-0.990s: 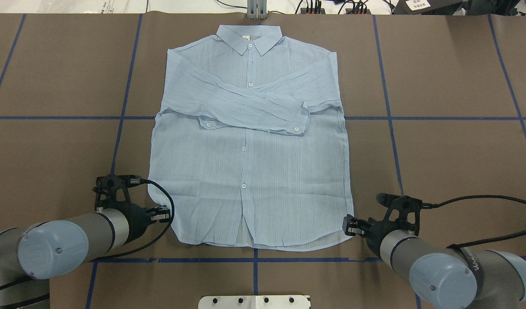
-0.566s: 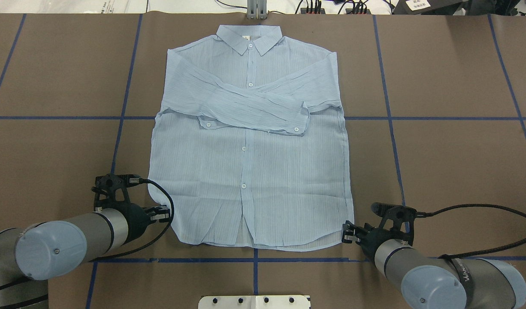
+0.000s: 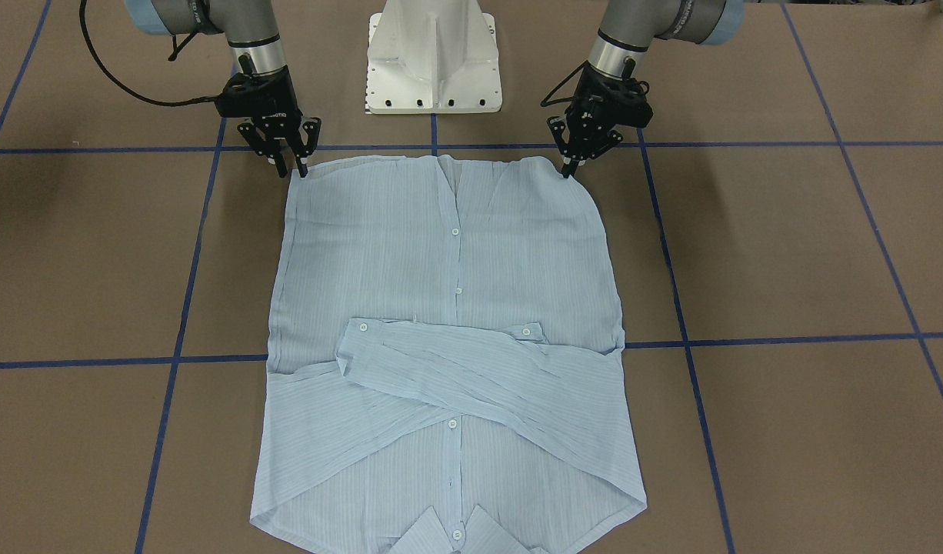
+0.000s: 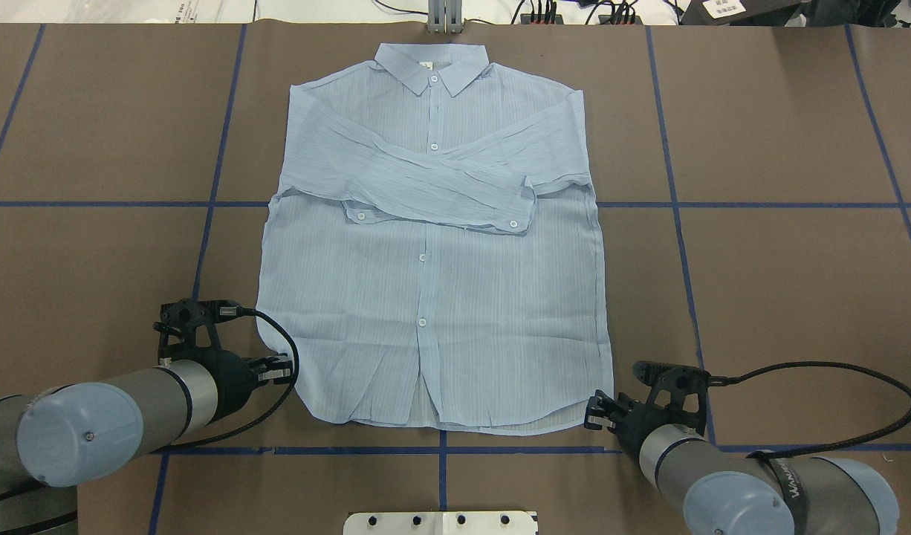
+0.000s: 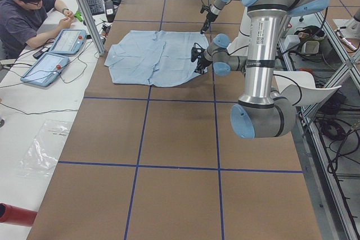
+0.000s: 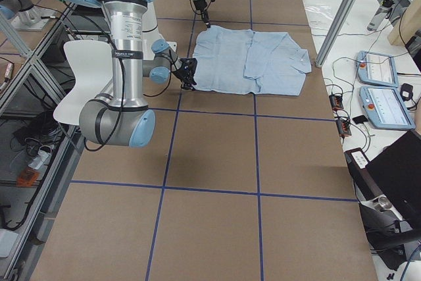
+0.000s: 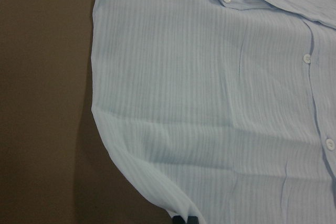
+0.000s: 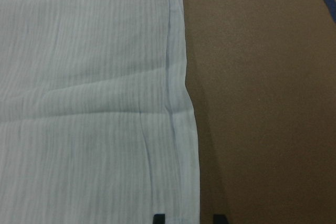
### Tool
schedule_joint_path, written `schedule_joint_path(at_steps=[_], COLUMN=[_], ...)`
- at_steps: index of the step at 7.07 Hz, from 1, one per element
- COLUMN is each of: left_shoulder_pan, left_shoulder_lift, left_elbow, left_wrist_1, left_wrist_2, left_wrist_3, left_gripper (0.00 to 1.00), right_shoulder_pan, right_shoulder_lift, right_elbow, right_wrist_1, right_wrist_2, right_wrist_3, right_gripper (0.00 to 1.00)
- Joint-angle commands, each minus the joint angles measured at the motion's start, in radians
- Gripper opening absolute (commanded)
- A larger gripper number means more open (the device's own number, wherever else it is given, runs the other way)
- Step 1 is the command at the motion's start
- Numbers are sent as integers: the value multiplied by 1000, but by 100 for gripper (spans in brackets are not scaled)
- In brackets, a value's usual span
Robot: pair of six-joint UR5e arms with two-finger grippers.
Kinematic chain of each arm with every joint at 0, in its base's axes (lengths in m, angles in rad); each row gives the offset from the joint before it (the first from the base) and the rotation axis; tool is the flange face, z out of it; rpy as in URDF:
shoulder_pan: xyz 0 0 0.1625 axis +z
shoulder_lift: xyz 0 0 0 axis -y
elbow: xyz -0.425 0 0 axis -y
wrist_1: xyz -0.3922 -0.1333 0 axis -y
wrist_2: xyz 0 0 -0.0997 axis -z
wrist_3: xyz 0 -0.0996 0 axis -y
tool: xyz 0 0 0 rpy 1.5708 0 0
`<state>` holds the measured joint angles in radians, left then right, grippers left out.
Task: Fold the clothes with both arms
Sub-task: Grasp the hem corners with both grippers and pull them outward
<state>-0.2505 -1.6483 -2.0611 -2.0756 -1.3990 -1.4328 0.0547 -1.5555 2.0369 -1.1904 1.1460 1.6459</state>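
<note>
Black and spread astride the cloth's edge in its wrist view, the right tool [image 4: 594,413] sits at the near right hem corner of the shirt [image 4: 433,312], having slid back toward the robot onto that corner in the last second; the left tool [image 4: 279,368], hardly moved, waits beside the near left corner, its jaws shut. Both seem posted to lift the hem and carry it over the crossed sleeves [image 4: 441,189] toward the collar [image 4: 431,63], the shirt lying flat, buttons up, on the bench [image 4: 782,282].
</note>
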Motion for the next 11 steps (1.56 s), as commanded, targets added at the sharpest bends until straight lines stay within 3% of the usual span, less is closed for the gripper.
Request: schedule_joint_path(at_steps=[1,3,4,6,7,9,10,11], left_shoulder_pan=[-1,-1,-1,-1,-3,-1,0,-9], left_shoulder_lift=[13,16,16,15,18,111,111,98], left_elbow=[-11,-17,-17,-19,-54,-257,-425,-583], left_wrist_1=[0,0,2,2,5,67,230,384], left_wrist_2=[0,-1,-3,-9,-15,-131,-206,-288], left_wrist_3=[0,0,0,0,2,2,2,9], left_gripper=[0,0,0,0,0,0,0,0], right_shoulder_pan=[-4,-7,-7,3,7,5,-1,34], right_shoulder_lift=[5,6,5,3,-4,-3,5,70], right_elbow=[-15,-21,-21,14,116,480,664,743], right_wrist_1=[0,0,0,-8,-103,-492,-662,-739], right_wrist_2=[-8,-15,-15,-60,-42,119,212,297], right_wrist_3=[-2,-2,-3,-8,-8,-6,-6,-6], right_gripper=[31,15,0,0,0,0,0,0])
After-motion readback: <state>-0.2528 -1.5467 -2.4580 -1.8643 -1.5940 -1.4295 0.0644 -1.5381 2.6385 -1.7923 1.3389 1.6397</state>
